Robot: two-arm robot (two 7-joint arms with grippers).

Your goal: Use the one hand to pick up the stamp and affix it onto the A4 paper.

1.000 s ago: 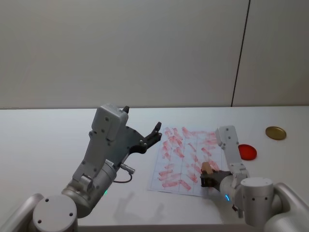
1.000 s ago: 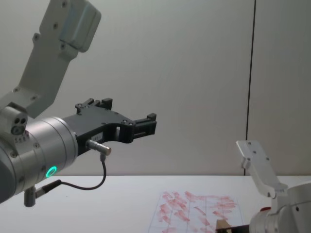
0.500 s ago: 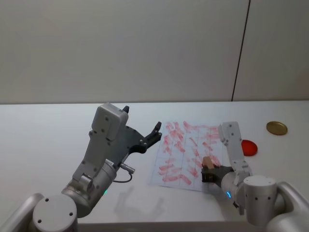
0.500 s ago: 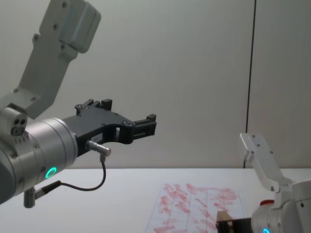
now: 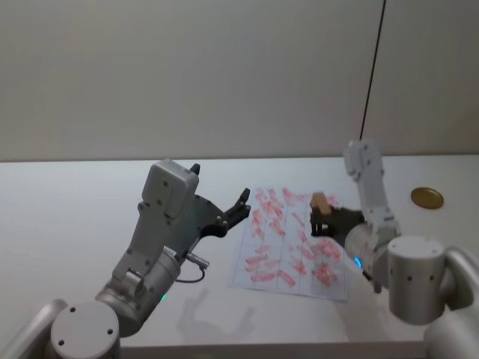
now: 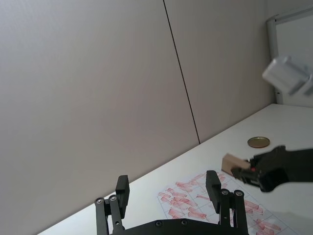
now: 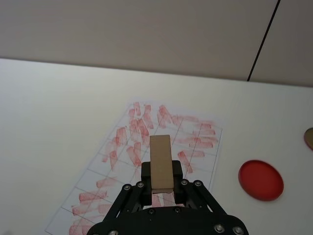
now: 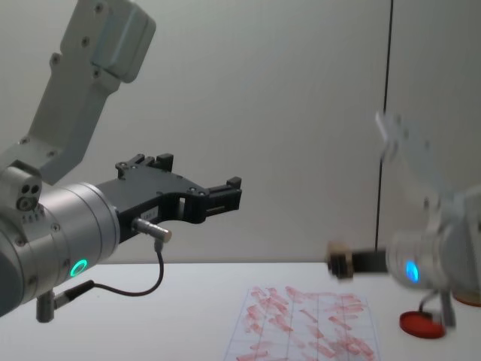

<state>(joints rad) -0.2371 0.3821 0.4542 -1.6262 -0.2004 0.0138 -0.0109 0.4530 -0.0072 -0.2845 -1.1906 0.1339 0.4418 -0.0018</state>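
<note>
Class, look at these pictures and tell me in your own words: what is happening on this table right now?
The right end effector is shut on the wooden stamp and holds it in the air above the A4 paper, which is already covered in red stamp marks. The stamp is not touching the sheet. The red ink pad lies beside the paper. The left end effector is open and idle, raised near the sheet's left edge.

The stamp looks like bare matt wood; the A4 paper is matt (ink-smeared).
</note>
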